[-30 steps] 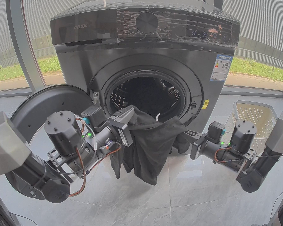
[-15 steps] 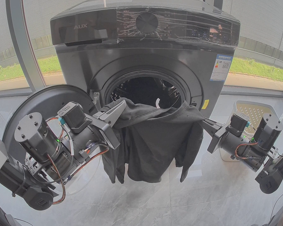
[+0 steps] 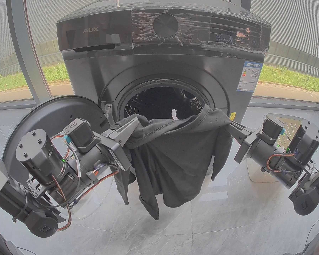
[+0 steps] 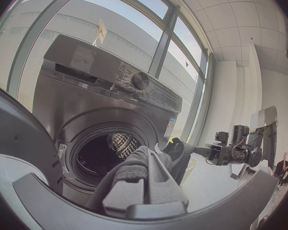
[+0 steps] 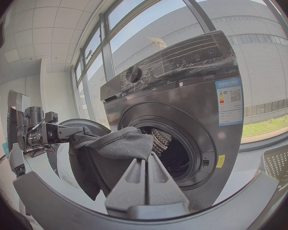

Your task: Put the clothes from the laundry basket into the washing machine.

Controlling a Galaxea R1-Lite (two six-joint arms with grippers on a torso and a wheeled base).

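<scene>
Clamped shut on the black shirt (image 3: 173,160) at both upper corners, left claw (image 3: 133,123) on one end and right claw (image 3: 234,126) on the other, and held spread like washing on a line, right in front of the open drum (image 3: 163,103) of the washing machine (image 3: 159,61). Stretched wide, probably, to keep hem and sleeves off the floor (image 3: 219,224) and to bring the top edge up across the lower half of the opening. Hanging outside, not yet in. Door (image 3: 56,117) swung aside behind the left arm, out of the way; laundry basket (image 3: 273,117) standing behind the right arm, by the machine's corner. Next, most likely — left claw lets go of its end, right claw alone carries the shirt toward the drum.
</scene>
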